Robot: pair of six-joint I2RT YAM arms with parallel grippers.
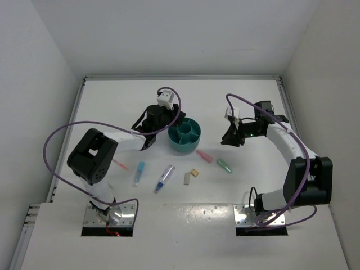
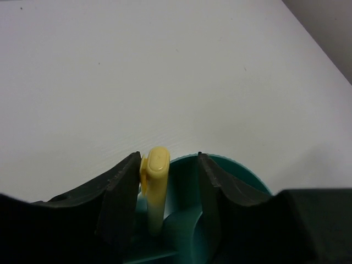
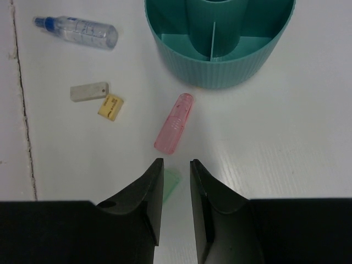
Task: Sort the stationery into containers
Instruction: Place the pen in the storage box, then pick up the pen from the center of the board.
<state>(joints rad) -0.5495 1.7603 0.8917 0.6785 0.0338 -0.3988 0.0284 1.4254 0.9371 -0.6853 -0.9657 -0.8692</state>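
Left gripper (image 2: 168, 159) hung over the organiser (image 2: 242, 175), jaws wider than the yellow marker (image 2: 157, 184) standing inside it, so it looked like a drop-off. Right gripper (image 3: 176, 165), jaws slightly apart and empty, hovered over the green marker (image 3: 172, 182), probably its next pick.

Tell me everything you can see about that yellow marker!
The yellow marker is short, stubby, smooth plastic by its look, with a rounded top and a small bump on one side. It stands nearly upright, its lower end down inside the teal organiser. It leans against one finger of the left gripper; the other finger stands clear of it.
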